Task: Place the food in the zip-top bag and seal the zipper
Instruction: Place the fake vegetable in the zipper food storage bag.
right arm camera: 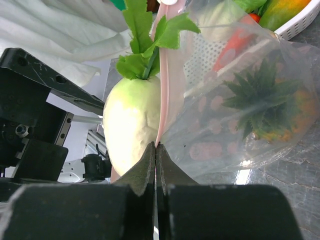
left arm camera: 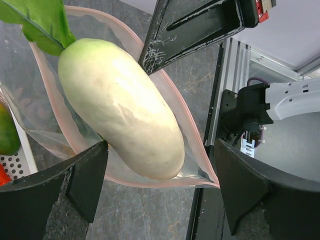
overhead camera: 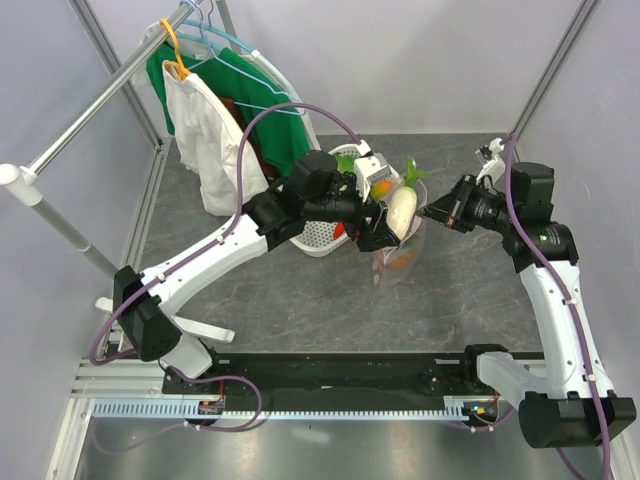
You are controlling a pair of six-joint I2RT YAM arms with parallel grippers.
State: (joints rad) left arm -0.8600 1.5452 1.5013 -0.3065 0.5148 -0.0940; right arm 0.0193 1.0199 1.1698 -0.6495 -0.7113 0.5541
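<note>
The zip-top bag (overhead camera: 392,268) hangs at table centre, clear with pink dots. Its pink zipper (left arm camera: 187,117) loops open around a large white radish (overhead camera: 402,212) with green leaves, whose lower end sits in the mouth. An orange knobbly fruit (right arm camera: 272,112) with a green crown lies inside the bag. My right gripper (overhead camera: 429,212) is shut on the zipper strip (right arm camera: 161,107) at the bag's edge and holds it up. My left gripper (left arm camera: 160,146) is open, its fingers (left arm camera: 75,185) spread either side of the radish's (left arm camera: 120,107) lower end. The left gripper (overhead camera: 383,230) is right beside the bag.
A white lattice basket (overhead camera: 318,238) with more toy food stands just left of the bag, under my left wrist; it also shows in the right wrist view (right arm camera: 302,22). A clothes rack (overhead camera: 90,100) with white and green garments (overhead camera: 215,140) fills the back left.
</note>
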